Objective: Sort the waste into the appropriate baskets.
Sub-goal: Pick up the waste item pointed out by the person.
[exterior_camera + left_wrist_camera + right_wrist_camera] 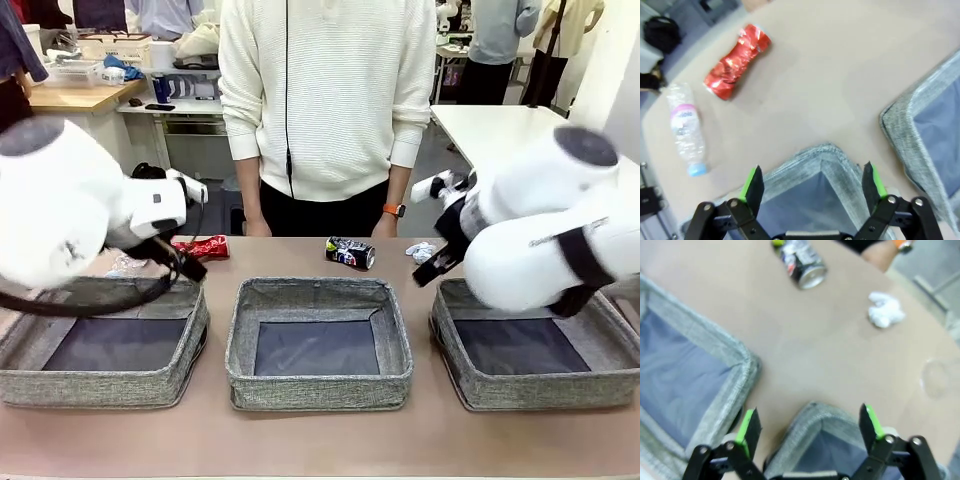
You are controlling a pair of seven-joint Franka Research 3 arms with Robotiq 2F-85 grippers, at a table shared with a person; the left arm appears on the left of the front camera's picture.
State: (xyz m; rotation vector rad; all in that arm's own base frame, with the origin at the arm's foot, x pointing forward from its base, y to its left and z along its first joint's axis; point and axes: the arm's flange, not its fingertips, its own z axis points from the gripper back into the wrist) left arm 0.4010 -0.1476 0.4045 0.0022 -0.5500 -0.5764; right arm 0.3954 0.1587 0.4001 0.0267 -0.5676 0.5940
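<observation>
Both hands were spread wide and held nothing. The left gripper (812, 176) hung over the far corner of the left basket (100, 385), and the right gripper (810, 417) over the far corner of the right basket (540, 392). All three bins, the middle basket (320, 388) included, looked empty, so sorting had seemingly not begun.

The waste lay along the far edge of the table (320, 440). The crushed red can (737, 62) and the clear bottle (686, 127) were toward the far left corner. The dark printed can (802, 262) was near the middle of that edge, with the paper ball (886, 310) just to its right. A faint clear cup (935, 377) sat toward the far right corner.

For a clean pick, the left fingers would probably best close across the red can's narrow width, not along its length. Each hand should stay above the soft basket walls before reaching out. A bare strip ran between the baskets' far walls and the litter, which gave room to come down. The person stood tight against the far edge behind the dark can, so that side offered little.
</observation>
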